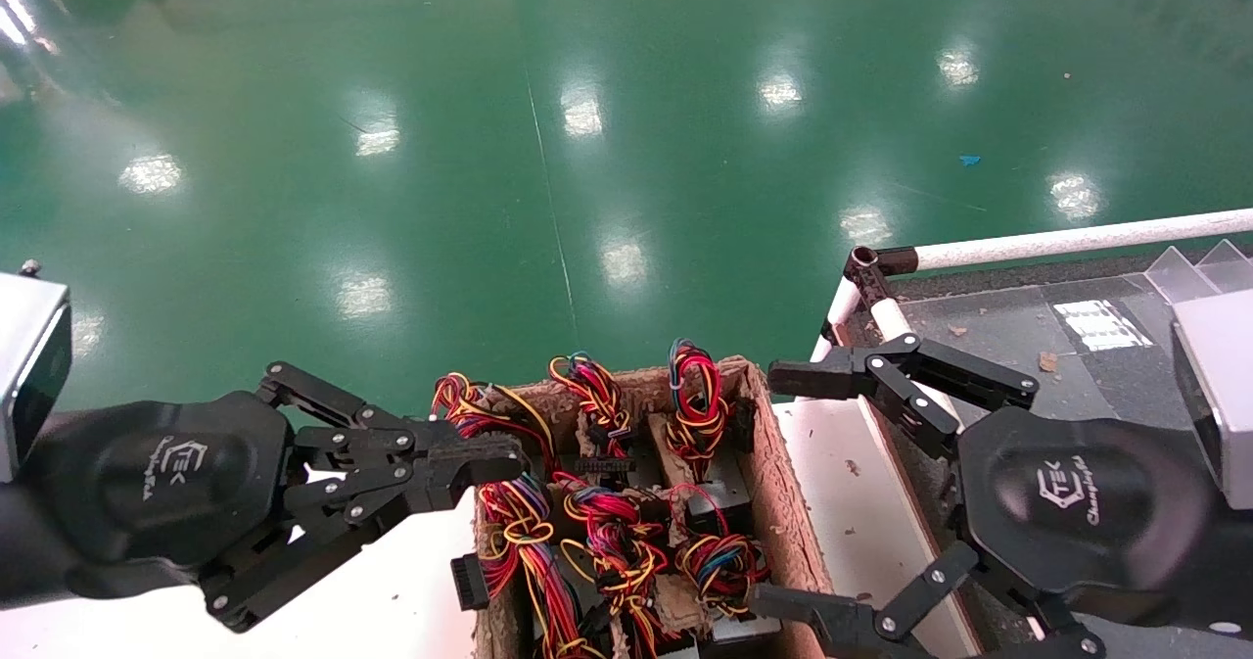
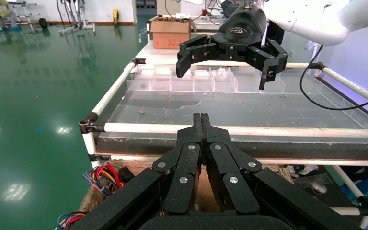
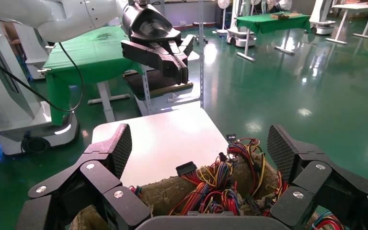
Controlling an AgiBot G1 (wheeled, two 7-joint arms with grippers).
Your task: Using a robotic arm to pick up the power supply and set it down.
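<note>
Power supplies (image 1: 719, 512) sit packed in a brown cardboard box (image 1: 783, 502) right below us, each grey metal body mostly buried under coiled bundles of red, yellow, blue and black wires (image 1: 597, 395); we see only slivers of the casings between the dividers. Over on our left, the left gripper (image 1: 480, 463) hangs at the box's left edge, toward the far end, its fingers pressed flat together with nothing between them, and the left wrist view confirms the two black fingertips (image 2: 201, 125) meeting in a tight line. On our right, the right gripper (image 1: 793, 488) is spread wide apart, one finger up by the box's far-right corner and the other low at its near-right side, so the box's right wall lies between them. From the right wrist view we look out across the room past its ridged pads (image 3: 122, 148), with the wire bundles at the bottom. A white table (image 1: 392, 581) lies under the left arm, and a white-tube rack (image 1: 1057, 240) with clear trays stands beside the box on the right
</note>
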